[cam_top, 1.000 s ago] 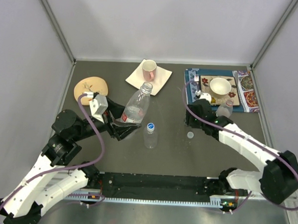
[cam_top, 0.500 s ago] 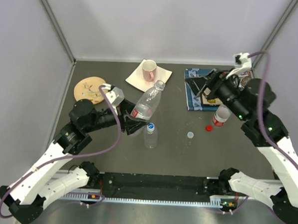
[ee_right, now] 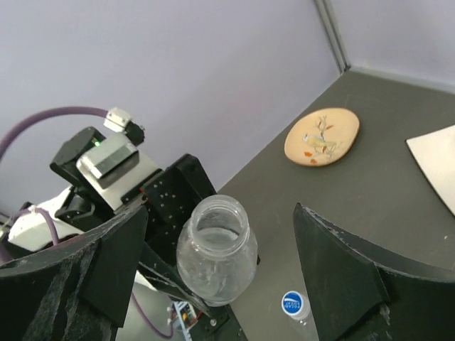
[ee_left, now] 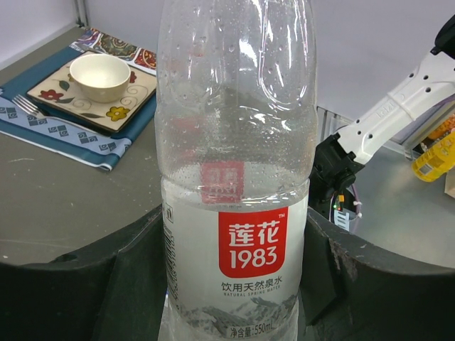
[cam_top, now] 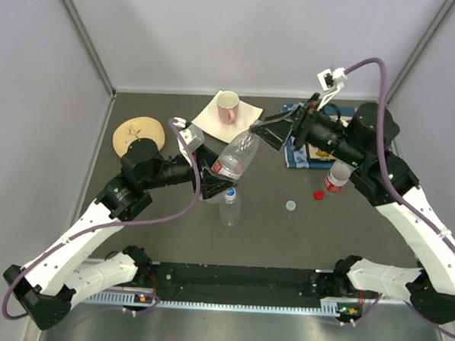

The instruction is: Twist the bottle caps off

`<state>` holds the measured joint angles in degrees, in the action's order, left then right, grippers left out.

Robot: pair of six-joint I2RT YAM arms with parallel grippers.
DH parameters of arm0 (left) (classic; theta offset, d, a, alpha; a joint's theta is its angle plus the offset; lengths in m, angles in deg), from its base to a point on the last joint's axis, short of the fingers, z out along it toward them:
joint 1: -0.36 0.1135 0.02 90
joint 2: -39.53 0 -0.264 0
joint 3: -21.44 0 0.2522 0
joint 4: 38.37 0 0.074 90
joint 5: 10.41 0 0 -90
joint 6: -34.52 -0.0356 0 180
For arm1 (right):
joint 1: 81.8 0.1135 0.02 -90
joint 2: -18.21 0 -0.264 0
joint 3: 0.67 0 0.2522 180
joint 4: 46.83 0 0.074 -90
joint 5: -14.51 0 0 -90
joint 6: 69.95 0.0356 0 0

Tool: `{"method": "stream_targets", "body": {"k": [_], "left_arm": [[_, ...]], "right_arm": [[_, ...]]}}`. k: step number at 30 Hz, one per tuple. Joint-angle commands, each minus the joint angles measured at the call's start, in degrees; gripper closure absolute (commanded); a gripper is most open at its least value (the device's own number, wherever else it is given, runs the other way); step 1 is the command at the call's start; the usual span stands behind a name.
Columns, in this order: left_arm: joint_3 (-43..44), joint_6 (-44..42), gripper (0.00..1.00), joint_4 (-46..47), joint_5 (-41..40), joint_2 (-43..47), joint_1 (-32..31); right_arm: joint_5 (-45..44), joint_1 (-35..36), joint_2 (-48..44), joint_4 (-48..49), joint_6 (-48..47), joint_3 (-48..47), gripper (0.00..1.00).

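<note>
Bottle (cam_top: 232,161) clamped low in left gripper (cam_top: 210,177), long axis tilted up-right, bare mouth aimed between right gripper (cam_top: 274,133) jaws, which stand apart; blue cap (cam_top: 229,193), still on its own bottle, sits nearer left arm.

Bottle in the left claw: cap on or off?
Off. The right wrist view looks into the bottle's open mouth, with no cap on it. The left claw holds it tilted.

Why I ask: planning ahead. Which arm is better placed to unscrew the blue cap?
Probably the right: the right gripper is open and free; the left gripper is clamped on the uncapped bottle.
</note>
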<state>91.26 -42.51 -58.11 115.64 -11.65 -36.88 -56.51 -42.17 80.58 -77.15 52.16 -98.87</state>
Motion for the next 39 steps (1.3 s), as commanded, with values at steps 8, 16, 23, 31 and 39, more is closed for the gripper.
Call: {"method": "stream_targets", "body": {"k": [8, 16, 23, 31, 39], "left_arm": [[2.4, 0.1, 0.33, 4.2, 0.9, -0.8, -0.8], [2.5, -0.1, 0.33, 4.7, 0.6, -1.2, -0.8], [2.6, 0.0, 0.33, 5.1, 0.4, -1.6, -0.8], [2.4, -0.1, 0.16, 4.6, -1.5, -1.2, -0.7], [1.8, -1.6, 0.01, -1.6, -14.9, 4.5, -0.7]], "right_arm": [[1.7, 1.8, 1.6, 0.4, -1.4, -1.3, 0.32], [3.1, 2.0, 2.4, -1.8, -1.8, -1.0, 0.43], [4.0, 2.1, 3.1, -4.2, -2.9, -1.2, 0.61], [1.0, 2.1, 1.9, -4.6, -3.9, -1.2, 0.98], [-20.6, 2.1, -2.2, -10.8, -13.1, -3.5, 1.0]]}}
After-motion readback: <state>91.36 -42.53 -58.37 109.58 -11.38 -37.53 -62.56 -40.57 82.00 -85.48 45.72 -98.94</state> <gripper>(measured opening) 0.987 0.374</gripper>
